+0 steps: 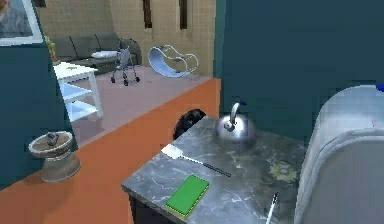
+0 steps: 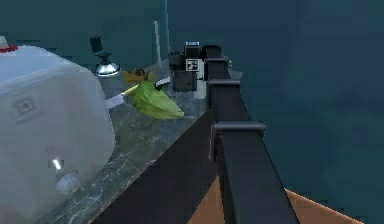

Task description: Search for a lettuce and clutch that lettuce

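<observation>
Marble counter [image 2: 128,150]: lettuce [image 2: 156,100] near rim, end effector [image 2: 163,78] close

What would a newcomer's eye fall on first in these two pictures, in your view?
In the arm side view, a bright green lettuce lies on the marble counter, close to the gripper at the far end of the dark arm. In the forward view, a shiny kettle stands at the counter's far edge, and a bulky white appliance looms at the right.
</observation>
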Robot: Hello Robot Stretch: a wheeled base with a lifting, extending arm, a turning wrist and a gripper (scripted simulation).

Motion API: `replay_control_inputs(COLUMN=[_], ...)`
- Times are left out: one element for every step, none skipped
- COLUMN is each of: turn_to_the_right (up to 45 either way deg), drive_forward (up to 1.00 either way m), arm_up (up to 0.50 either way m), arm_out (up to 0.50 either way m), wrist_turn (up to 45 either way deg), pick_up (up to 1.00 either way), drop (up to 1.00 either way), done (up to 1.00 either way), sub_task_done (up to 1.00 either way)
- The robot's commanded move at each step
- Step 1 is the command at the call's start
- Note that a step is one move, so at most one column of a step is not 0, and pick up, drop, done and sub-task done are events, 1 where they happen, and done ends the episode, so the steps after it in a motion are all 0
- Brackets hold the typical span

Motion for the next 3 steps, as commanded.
replay_control_inputs(turn_to_the_right=[0.0,0.0,0.0], drive_forward=[0.0,0.0,0.0], arm_up=[-0.12,0.0,0.1], arm_out=[0.0,0.0,0.0], wrist_turn=[0.0,0.0,0.0], pick_up=[0.0,1.0,0.0], drop=[0.0,0.0,0.0], done=[0.0,0.0,0.0], sub_task_done=[0.0,0.0,0.0])
